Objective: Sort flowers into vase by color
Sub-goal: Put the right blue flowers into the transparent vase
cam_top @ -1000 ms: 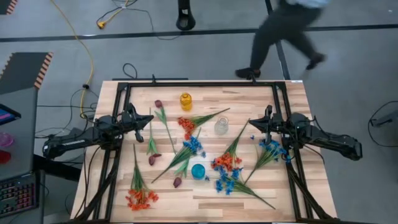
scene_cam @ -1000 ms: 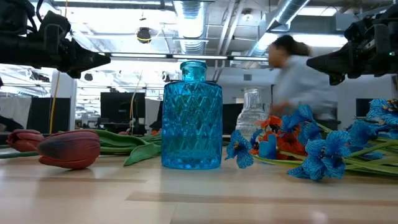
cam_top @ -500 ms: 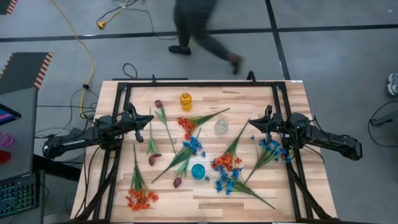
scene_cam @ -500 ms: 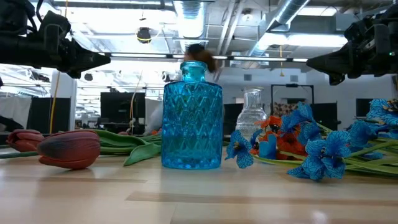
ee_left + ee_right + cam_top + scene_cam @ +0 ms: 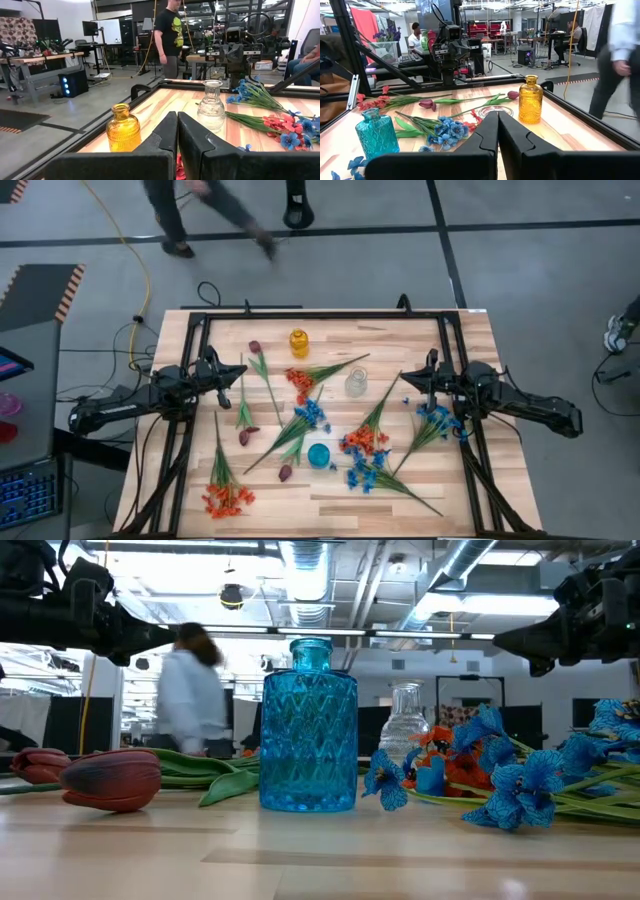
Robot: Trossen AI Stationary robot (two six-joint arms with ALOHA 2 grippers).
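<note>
While both grippers, left [image 5: 236,368] and right [image 5: 407,387], hang closed and empty, all flowers [image 5: 300,420] lie unsorted outside the vases [image 5: 318,454]

You see two matte black jointed arms, the left gripper [image 5: 243,369] and right gripper [image 5: 405,386] ending in smooth, wedge-shaped dark plastic fingers [image 5: 165,137], with black cables trailing behind them.

Grey floor [image 5: 560,270], yellow cable [image 5: 128,250], person [image 5: 200,210] walking past; desks, monitors behind
</note>
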